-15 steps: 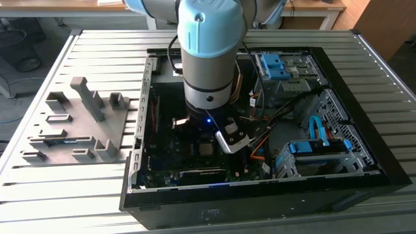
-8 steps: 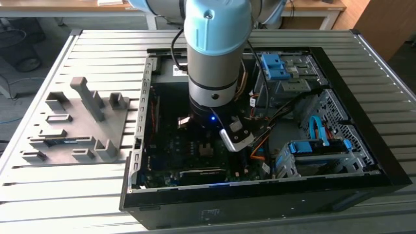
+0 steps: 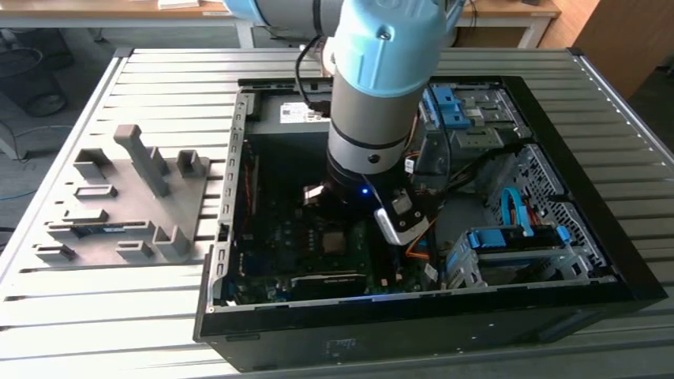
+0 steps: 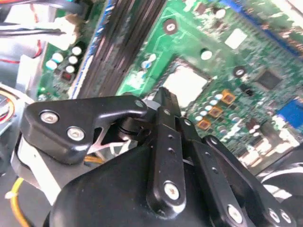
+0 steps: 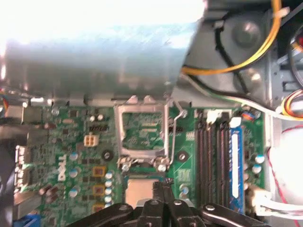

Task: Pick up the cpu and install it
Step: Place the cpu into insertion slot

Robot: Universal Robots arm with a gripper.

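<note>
The slatted metal bench [image 3: 126, 316] carries an open computer case [image 3: 421, 324], with a grey fixture plate [image 3: 126, 205] at the exterior view's left. Wooden desks [image 3: 106, 9] stand in the room beyond.

Inside the case, the cpu [image 5: 138, 191] lies flat on the green motherboard [image 5: 71, 142], pale metal top up. It is square, so no side reads as longer, and its edges run parallel to the memory slots [image 5: 213, 156]. A metal frame [image 5: 142, 130] sits just beside it.

The arm [image 3: 374, 95] reaches steeply down into the case. In both wrist views the hand [image 4: 164, 97] hangs just over the cpu's edge, fingers drawn together with nothing seen between them.
</note>
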